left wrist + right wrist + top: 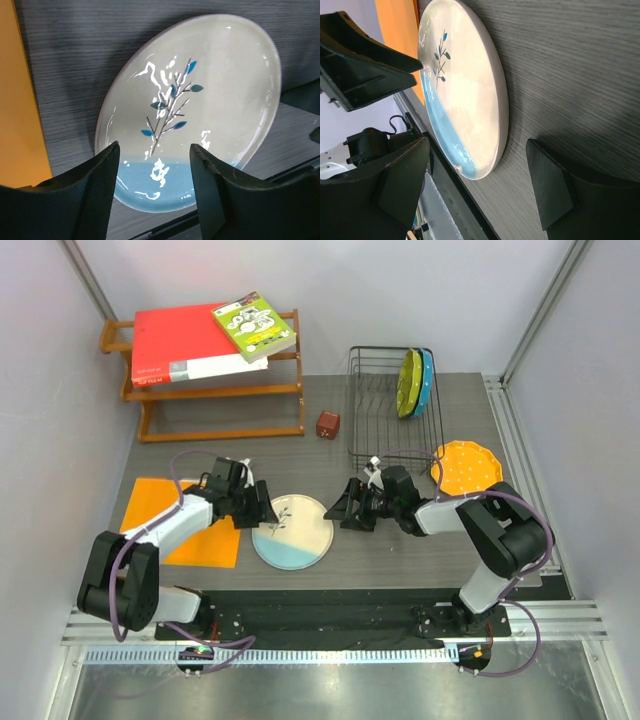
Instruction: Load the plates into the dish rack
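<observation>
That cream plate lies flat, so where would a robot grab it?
By its rim, pinched between one finger above and one slid beneath, coming in low from the side. The cream plate lies flat, but its edge curves up off the table, leaving a lip. The open left gripper sits nearest.

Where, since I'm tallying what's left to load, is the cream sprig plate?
In the top view the cream plate lies flat near the front edge, between the left end effector and the right end effector, right of the orange mat.
</observation>
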